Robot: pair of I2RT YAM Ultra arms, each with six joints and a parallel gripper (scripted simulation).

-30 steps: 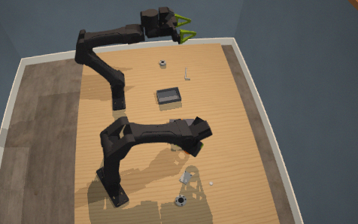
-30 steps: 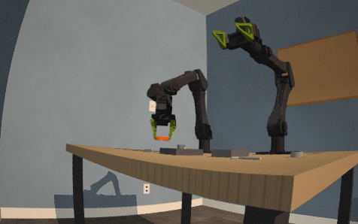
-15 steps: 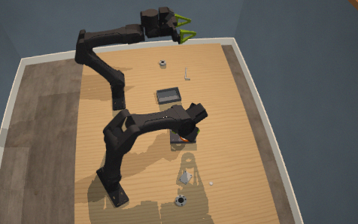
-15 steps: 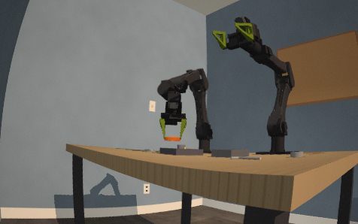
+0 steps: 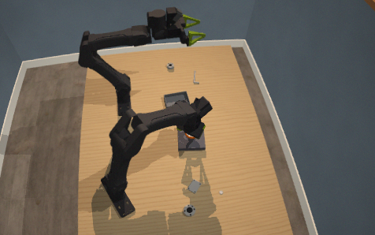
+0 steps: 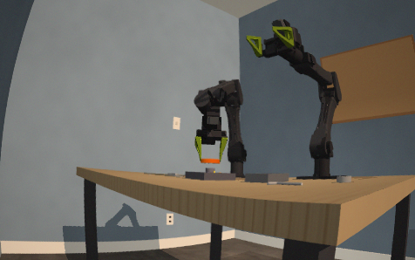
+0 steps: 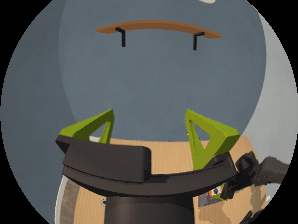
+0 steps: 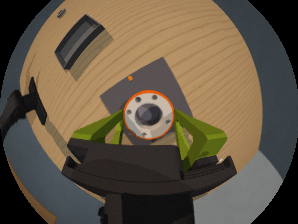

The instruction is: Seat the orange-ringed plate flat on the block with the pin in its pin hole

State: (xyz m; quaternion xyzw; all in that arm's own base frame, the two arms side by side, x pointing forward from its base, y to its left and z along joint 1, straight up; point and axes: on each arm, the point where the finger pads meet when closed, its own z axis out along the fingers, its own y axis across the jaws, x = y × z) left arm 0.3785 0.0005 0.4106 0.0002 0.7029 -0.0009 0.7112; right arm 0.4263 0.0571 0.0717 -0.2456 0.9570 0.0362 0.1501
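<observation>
My right gripper [image 6: 210, 153] is shut on the orange-ringed plate, a grey disc with an orange rim, a dark centre hole and several small holes. It holds the plate level a little above the dark grey block [image 5: 191, 140], right over the post [image 6: 210, 170], whose top shows through the plate's centre hole in the right wrist view. The plate also shows as an orange strip in the exterior view [image 6: 209, 160] and under the gripper in the top view [image 5: 189, 136]. My left gripper [image 5: 192, 27] is open and empty, raised high over the table's far edge; it also shows in the left wrist view [image 7: 148, 132].
A dark tray [image 5: 176, 98] lies behind the block. A small ringed part [image 5: 170, 66] and a hex key [image 5: 195, 78] lie farther back. A grey square plate [image 5: 194, 186], a flange [image 5: 189, 210] and a small white ball [image 5: 220, 192] lie near the front.
</observation>
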